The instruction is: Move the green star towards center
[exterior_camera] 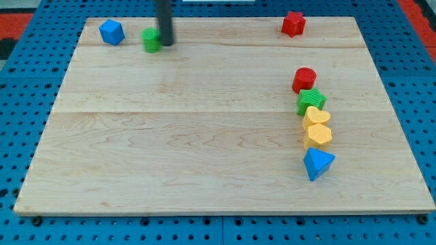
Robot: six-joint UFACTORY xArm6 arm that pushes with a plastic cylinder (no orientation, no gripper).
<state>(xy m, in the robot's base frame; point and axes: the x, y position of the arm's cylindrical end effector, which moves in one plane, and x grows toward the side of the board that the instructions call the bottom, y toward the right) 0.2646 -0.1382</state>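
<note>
The green star point(311, 101) lies at the view's right, in a column of blocks. It touches a red round block point(304, 79) above it and a yellow heart point(317, 116) below it. My tip point(165, 43) is far away at the view's top left, right beside a green round block point(151, 39), on that block's right side. The rod comes down from the top edge of the view.
A blue block point(111, 32) sits at the top left corner of the wooden board point(191, 136). A red star point(293, 24) is at the top right. Below the yellow heart lie a second yellow block point(318, 135) and a blue triangle point(317, 163).
</note>
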